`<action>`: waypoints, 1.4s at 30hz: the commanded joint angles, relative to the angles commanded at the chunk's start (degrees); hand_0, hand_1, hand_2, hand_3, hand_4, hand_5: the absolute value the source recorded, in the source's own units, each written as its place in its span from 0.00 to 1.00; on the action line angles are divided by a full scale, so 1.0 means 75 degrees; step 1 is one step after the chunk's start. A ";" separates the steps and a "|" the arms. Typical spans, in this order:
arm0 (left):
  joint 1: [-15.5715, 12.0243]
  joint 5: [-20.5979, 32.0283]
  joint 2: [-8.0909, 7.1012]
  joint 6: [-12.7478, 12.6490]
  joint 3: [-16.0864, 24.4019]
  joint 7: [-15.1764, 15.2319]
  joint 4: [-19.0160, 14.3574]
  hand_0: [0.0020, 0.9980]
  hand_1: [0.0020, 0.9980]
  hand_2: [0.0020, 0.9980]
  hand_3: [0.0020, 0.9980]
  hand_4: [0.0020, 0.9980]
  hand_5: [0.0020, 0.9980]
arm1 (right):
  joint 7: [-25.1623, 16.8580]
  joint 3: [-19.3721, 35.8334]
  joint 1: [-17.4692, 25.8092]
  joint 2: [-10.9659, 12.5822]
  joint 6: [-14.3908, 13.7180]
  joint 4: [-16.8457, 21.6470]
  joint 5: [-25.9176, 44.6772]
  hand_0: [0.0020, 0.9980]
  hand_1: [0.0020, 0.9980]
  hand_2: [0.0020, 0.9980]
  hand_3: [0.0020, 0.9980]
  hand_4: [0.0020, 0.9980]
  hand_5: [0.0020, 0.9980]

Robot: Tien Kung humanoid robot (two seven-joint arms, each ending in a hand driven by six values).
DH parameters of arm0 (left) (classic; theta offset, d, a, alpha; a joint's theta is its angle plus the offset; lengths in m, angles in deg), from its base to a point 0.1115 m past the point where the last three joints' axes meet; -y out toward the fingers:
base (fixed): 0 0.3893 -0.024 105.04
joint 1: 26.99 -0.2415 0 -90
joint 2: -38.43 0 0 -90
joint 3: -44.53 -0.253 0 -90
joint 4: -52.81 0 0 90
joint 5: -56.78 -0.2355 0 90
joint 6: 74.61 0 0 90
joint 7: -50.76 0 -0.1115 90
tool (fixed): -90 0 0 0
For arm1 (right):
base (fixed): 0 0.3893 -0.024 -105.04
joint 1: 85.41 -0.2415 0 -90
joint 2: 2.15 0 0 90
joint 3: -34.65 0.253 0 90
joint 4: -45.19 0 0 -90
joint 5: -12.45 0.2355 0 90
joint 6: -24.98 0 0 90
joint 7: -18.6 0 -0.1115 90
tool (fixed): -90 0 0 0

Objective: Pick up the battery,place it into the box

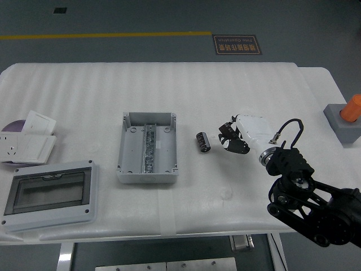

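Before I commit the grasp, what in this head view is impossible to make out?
- Small black cylindrical battery: label and polarity too small.
- Right hand: fingertip spacing lost, dark fingers bunch together.
- Open grey plastic box: central rail detail too fine.
- Left arm: outside the frame.
- Orange-topped grey block: cut by right edge.

Right hand (234, 138) near battery (203, 141), fingers (227, 129) spread; box (148, 147) left

Battery (203, 141) right of box (147, 148)

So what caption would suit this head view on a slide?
Right hand, fingers spread, reaches toward the battery lying on the white table beside the open grey box.
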 joint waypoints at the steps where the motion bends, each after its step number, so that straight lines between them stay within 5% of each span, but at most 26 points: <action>1: -0.0001 -0.0016 -0.0002 0.0000 0.0015 -0.0004 0.0001 0.60 0.67 0.57 0.55 0.46 0.48 | -0.0033 -0.0079 -0.0111 -0.0045 -0.0042 0.0042 0.0079 0.31 0.42 0.37 0.55 0.27 0.02; 14: -0.0010 -0.0223 -0.0052 0.0001 0.0170 -0.0054 -0.0001 0.60 0.67 0.57 0.55 0.47 0.50 | -0.0454 -0.1697 -0.1854 -0.0958 -0.0524 0.0357 0.1343 0.31 0.42 0.36 0.55 0.29 0.03; 20: -0.0016 -0.0350 -0.0083 -0.0001 0.0261 -0.0093 -0.0005 0.60 0.67 0.57 0.55 0.47 0.50 | -0.0968 -0.2179 -0.2224 -0.1172 -0.0610 0.0182 0.1747 0.30 0.42 0.36 0.55 0.29 0.03; 26: -0.0019 -0.0397 -0.0097 0.0000 0.0287 -0.0107 -0.0011 0.60 0.67 0.57 0.55 0.47 0.51 | -0.1307 -0.2242 -0.2127 -0.1395 -0.0071 -0.0209 0.1825 0.30 0.42 0.36 0.56 0.30 0.03; 27: -0.0021 -0.0407 -0.0095 0.0002 0.0295 -0.0111 -0.0011 0.60 0.67 0.57 0.55 0.47 0.51 | -0.1331 -0.2233 -0.2110 -0.1405 0.0017 -0.0251 0.1814 0.39 0.48 0.51 0.65 0.30 0.05; 32: -0.0014 -0.0415 -0.0086 0.0009 0.0298 -0.0118 -0.0013 0.60 0.67 0.57 0.55 0.47 0.51 | -0.1416 -0.2354 -0.2119 -0.1425 0.0467 -0.0414 0.1780 0.39 0.48 0.51 0.65 0.30 0.05; 33: -0.0010 -0.0414 -0.0086 0.0010 0.0296 -0.0118 -0.0013 0.60 0.67 0.57 0.55 0.47 0.51 | -0.1413 -0.2379 -0.2127 -0.1428 0.0528 -0.0429 0.1779 0.46 0.55 0.62 0.70 0.30 0.27; 34: -0.0003 -0.0410 -0.0087 0.0010 0.0292 -0.0116 -0.0012 0.60 0.67 0.57 0.55 0.47 0.51 | -0.1404 -0.2407 -0.2146 -0.1428 0.0598 -0.0443 0.1752 0.46 0.55 0.62 0.70 0.30 0.27; 38: 0.0013 -0.0413 -0.0087 0.0013 0.0290 -0.0115 -0.0012 0.60 0.67 0.57 0.55 0.47 0.51 | -0.1391 -0.2445 -0.2205 -0.1422 0.0690 -0.0489 0.1652 0.46 0.55 0.62 0.70 0.30 0.27; 39: 0.0014 -0.0414 -0.0086 0.0014 0.0288 -0.0115 -0.0014 0.60 0.67 0.57 0.55 0.47 0.51 | -0.1395 -0.2448 -0.2212 -0.1422 0.0665 -0.0502 0.1636 0.52 0.66 0.70 0.79 0.37 0.29; 42: 0.0010 -0.0429 -0.0081 0.0020 0.0301 -0.0126 -0.0015 0.60 0.67 0.57 0.55 0.47 0.51 | -0.1413 -0.2438 -0.2220 -0.1418 0.0534 -0.0523 0.1581 0.52 0.66 0.70 0.79 0.37 0.29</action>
